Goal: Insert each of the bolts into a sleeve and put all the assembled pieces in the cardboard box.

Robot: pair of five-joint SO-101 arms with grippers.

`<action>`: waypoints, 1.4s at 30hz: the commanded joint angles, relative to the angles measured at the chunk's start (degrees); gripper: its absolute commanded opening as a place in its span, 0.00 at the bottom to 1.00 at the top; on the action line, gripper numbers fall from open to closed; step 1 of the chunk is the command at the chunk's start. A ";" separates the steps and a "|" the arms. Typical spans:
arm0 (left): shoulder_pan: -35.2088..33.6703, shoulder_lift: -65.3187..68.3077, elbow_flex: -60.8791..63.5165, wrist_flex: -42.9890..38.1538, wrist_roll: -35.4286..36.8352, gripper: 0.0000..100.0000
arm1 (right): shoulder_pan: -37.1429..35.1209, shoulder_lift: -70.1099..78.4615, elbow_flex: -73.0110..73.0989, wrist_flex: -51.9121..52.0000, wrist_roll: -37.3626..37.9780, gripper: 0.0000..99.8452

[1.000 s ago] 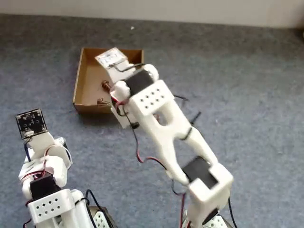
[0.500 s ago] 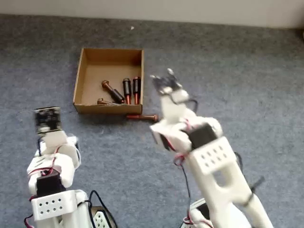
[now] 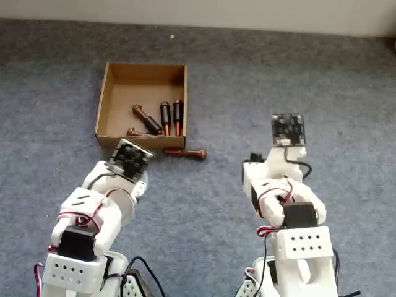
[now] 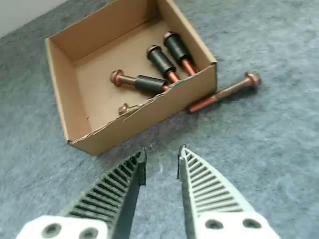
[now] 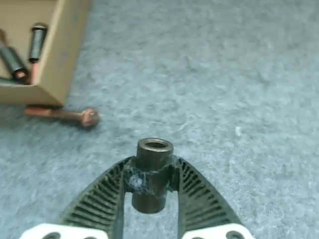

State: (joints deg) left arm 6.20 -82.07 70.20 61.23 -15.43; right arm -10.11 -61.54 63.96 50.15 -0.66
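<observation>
- The tabletop [image 3: 291,74] was covered in a grey, fuzzy, carpet-like material.
- The cardboard box [image 3: 102,114] was a shallow, open-topped square tray of plain brown card with thin upright walls, and its near wall had a ragged top edge.
- Three assembled pieces lay inside the box on its floor. Each was a copper-coloured bolt run through a dark, smooth cylindrical sleeve.
- One assembled piece [image 4: 148,83] lay at a slant. The other two [image 4: 160,60] [image 4: 177,50] lay side by side near the box's corner, with their shafts pointing at the near wall.
- A further bolt head [image 4: 123,108] showed against the inside of the near wall, and the wall hid the rest of it.
- A bare bolt [image 3: 184,152], long, slim and coppery with a flanged head, lay on the tabletop just outside the box, along its near wall.
- The left gripper [image 4: 162,152] hung above the tabletop on the near side of the box. Its ribbed grey fingers were apart with nothing between them.
- The right gripper [image 5: 152,164] was clamped on a sleeve [image 5: 152,179], a short dark tube held upright with its hollow bore showing at the top.
- From the right wrist view, the held sleeve was above bare tabletop, apart from the bare bolt and the box corner.
</observation>
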 commanded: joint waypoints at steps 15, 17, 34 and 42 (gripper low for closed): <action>15.78 68.53 -40.04 2.90 -15.91 0.20 | 9.71 -1.45 7.69 -15.78 -4.75 0.00; 15.52 74.42 -44.44 2.90 -19.08 0.20 | 9.71 -1.45 7.96 -15.78 -4.66 0.00; 14.11 107.82 -76.26 4.84 -27.87 0.20 | 9.63 -1.45 8.04 -15.78 -4.48 0.00; 12.09 116.88 -85.23 7.03 -29.54 0.17 | 9.63 -1.45 8.04 -15.78 -4.48 0.00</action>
State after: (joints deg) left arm 20.88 33.45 -9.89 67.74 -44.26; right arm -1.14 -61.54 72.22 35.91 -4.70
